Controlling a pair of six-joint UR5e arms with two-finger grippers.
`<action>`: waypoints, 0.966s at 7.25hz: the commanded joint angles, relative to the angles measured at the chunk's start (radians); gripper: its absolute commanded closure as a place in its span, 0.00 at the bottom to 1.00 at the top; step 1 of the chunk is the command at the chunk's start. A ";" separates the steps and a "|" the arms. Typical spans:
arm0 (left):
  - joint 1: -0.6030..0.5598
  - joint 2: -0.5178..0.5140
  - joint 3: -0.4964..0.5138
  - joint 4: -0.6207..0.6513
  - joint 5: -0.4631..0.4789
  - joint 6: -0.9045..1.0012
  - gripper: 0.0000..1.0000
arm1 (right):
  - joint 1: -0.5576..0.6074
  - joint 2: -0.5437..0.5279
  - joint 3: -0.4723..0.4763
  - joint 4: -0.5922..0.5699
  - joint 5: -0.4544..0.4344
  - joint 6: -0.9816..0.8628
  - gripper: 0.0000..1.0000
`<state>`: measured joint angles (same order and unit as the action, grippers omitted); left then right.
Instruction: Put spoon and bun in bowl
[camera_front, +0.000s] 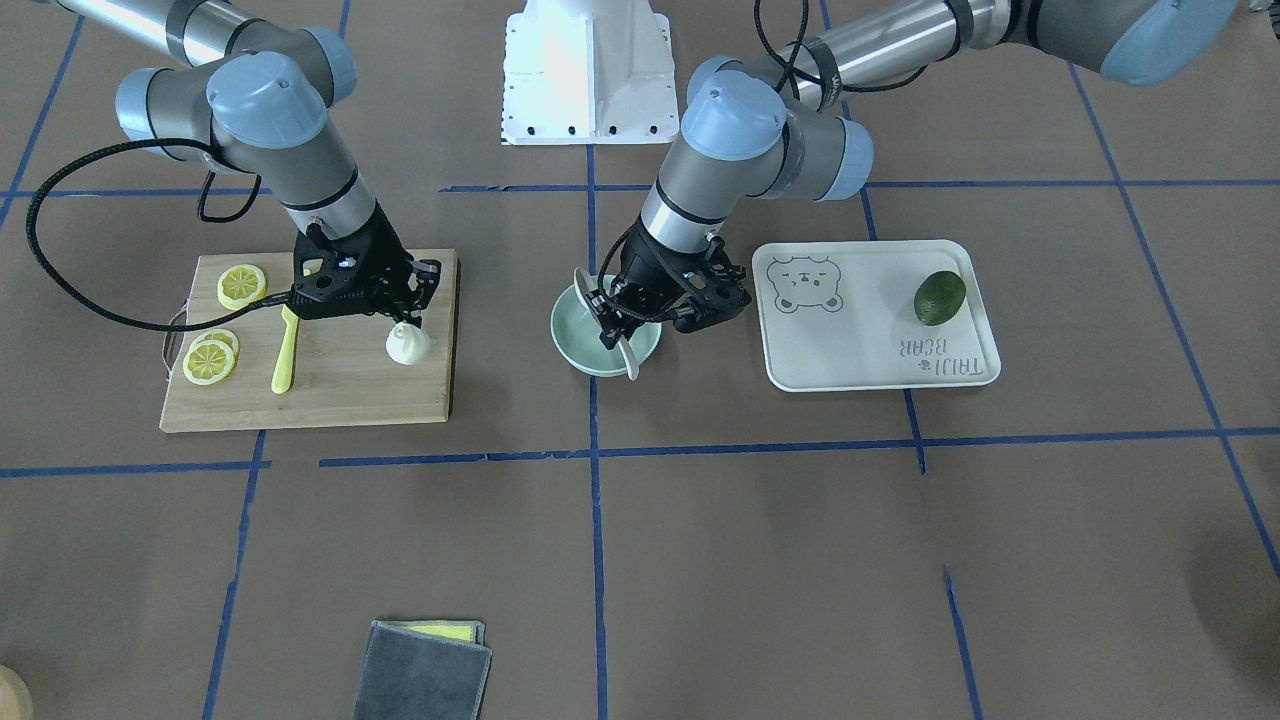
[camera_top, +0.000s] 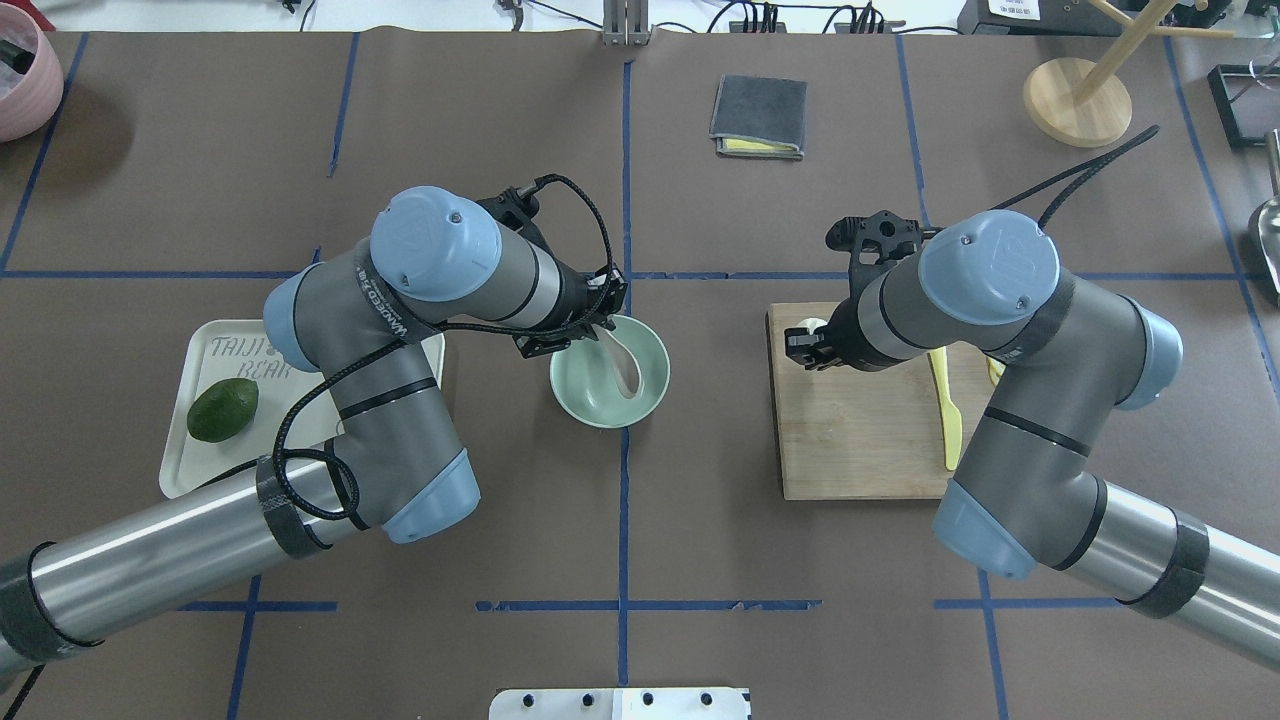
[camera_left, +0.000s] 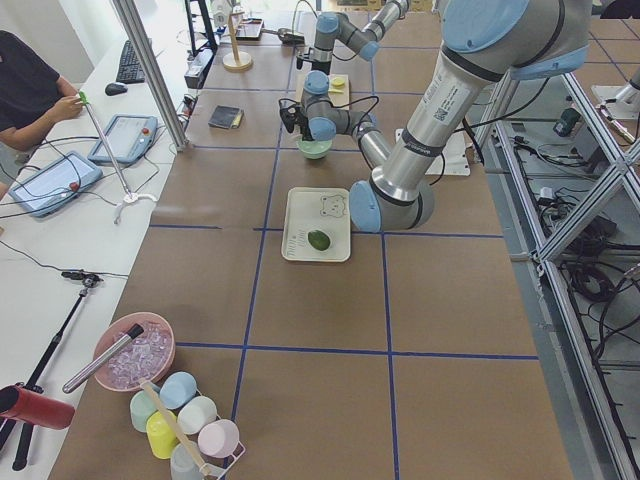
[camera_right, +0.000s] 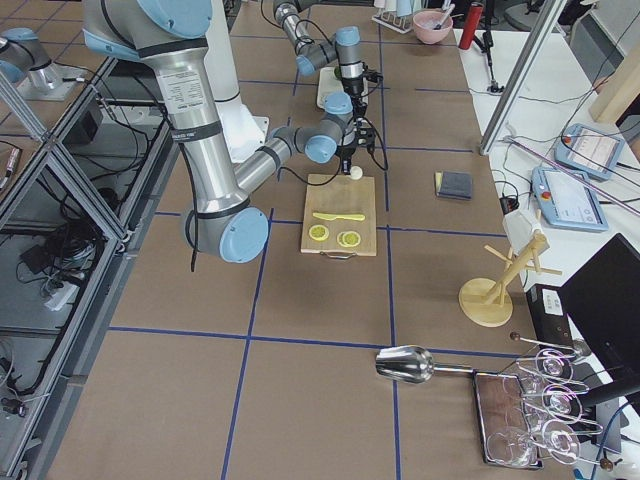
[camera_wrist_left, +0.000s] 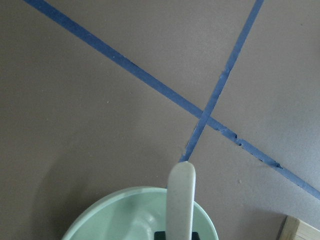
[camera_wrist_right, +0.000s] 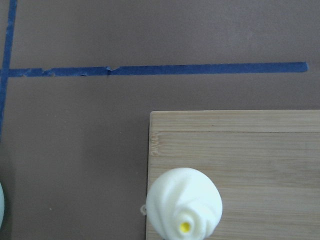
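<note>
Exterior front-facing: both arms are bending down over the brown table (camera_front: 760, 560).
Bowl (camera_front: 578, 346): it is sitting near the table's middle, between the cutting board (camera_front: 340, 395) and the tray (camera_front: 860, 350).
Left gripper (camera_front: 618, 322): its fingers are pinching the spoon (camera_front: 628, 358) partway along its length, above the bowl.
Spoon: it is hanging tilted across the bowl. One rounded end is poking out past the rim on the operators' side, as the left wrist view is also showing.
Right gripper (camera_front: 408, 318): it is pointing down at the pleated top of the bun (camera_front: 408, 346). Its fingers are pressed in.
Bun: it is showing at the board's edge facing the bowl, by a corner in the right wrist view. I cannot tell whether it is resting there or raised.
Cutting board: it is lying toward the table's edge on the robot's right, carrying lemon slices (camera_front: 210, 361) and a yellow knife (camera_front: 285, 355).
Tray: it is holding an avocado (camera_front: 940, 297) near its robot-side corner, the one farthest from the bowl.
</note>
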<state>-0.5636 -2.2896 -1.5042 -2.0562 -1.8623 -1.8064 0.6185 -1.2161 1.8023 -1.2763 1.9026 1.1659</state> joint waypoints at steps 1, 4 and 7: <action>-0.021 0.001 -0.002 0.001 0.000 0.040 0.00 | -0.002 0.003 0.000 0.000 0.000 0.000 1.00; -0.076 0.024 -0.028 0.028 -0.030 0.097 0.00 | -0.003 0.050 0.005 0.000 -0.005 0.000 1.00; -0.220 0.127 -0.248 0.317 -0.130 0.428 0.00 | -0.026 0.195 -0.027 -0.002 -0.026 0.003 1.00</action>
<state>-0.7261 -2.1948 -1.6647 -1.8715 -1.9719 -1.5277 0.6044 -1.0869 1.7925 -1.2772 1.8875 1.1671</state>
